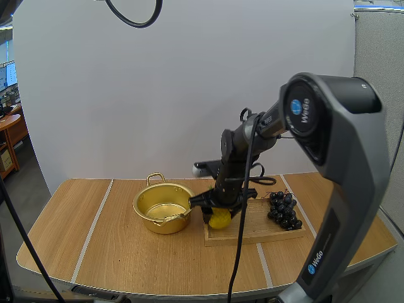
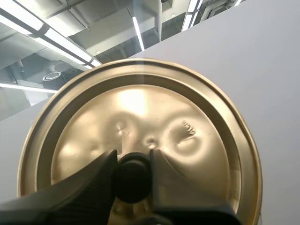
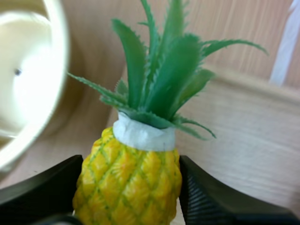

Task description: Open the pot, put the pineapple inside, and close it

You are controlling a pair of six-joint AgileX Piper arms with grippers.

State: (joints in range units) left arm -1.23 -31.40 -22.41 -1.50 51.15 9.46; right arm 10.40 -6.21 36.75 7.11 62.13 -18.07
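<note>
A wooden bench (image 1: 113, 240) crossed by pale stripes is standing in front of a plain white screen (image 1: 158, 95). On it a golden pot (image 1: 163, 208) is sitting open, its inside shining and a loop handle rising at its far rim. Just to the right of the pot a wooden tray (image 1: 265, 228) is lying flat, and a bunch of dark grapes (image 1: 284, 210) is resting on the tray's right end.

My right arm is reaching down from the right side of the bench. The right end effector (image 1: 218, 211) is gripping the pineapple (image 1: 219, 219) at the left end of the tray, close beside the pot's rim. In the right wrist view its black fingers (image 3: 47, 187) are pressing against both sides of the yellow body. The green crown, above a white band, is pointing away from them, with the pot's pale rim to one side and the tray's raised edge to the other. I cannot tell whether the pineapple is resting on the tray or hanging just above it.

The left end effector (image 2: 132, 157) is pinching the black knob (image 2: 132, 180) of the golden lid (image 2: 140, 112), one finger on each side of it. The lid is away from the pot, its round dented face turned toward the left wrist camera.
</note>
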